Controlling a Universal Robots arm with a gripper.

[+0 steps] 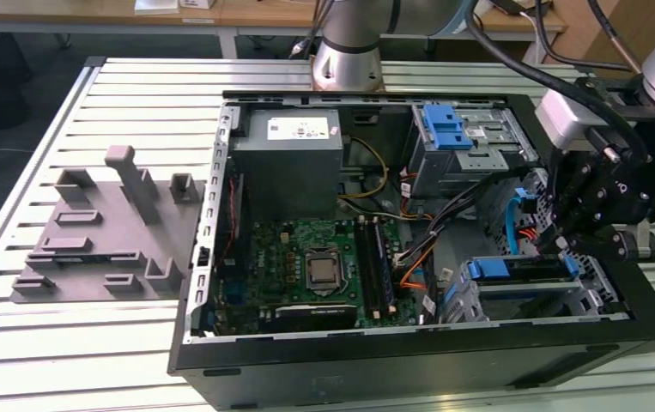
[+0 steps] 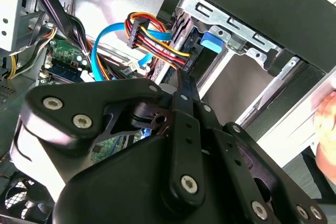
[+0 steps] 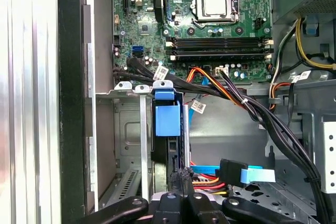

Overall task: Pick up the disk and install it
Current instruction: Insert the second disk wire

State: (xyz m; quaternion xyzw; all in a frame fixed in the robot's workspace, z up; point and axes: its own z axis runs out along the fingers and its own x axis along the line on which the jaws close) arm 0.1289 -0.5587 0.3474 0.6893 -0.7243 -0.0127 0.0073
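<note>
While the black computer case point(image 1: 419, 356) lies open on the slatted aluminium table point(image 1: 75, 343), the following is recorded.

Exterior view:
- The black arm-mounted gripper point(image 1: 559, 251) is lowered into the case's corner at the exterior view's right, just above the lower drive bay.
- The disk point(image 1: 522, 269), a flat silver hard drive in a blue plastic carrier, is seated in that bay, inside the case.
- A grey power-supply box point(image 1: 293, 142) and a green motherboard point(image 1: 316, 266) are housed in the case's middle.
- A blue plastic latch point(image 1: 451, 127) is set on the upper drive cage.
- A grey moulded fixture point(image 1: 110, 232) rests on the table outside the case.

Second wrist view:
- The gripper point(image 2: 184, 85) is seen with its fingers pressed together into one narrow tip.
- That tip is directed at a bundle of red, yellow and orange wires point(image 2: 152, 38) near the case wall.

First wrist view:
- The disk point(image 3: 167, 119) stands edge-on in the bay beside the case wall, its blue tab towards the motherboard point(image 3: 210, 19).
- The closed gripper point(image 3: 181, 174) is held at the disk's opposite end; whether they touch cannot be told.
- A blue flat-cable connector point(image 3: 247, 174) lies just beside the gripper.
</note>
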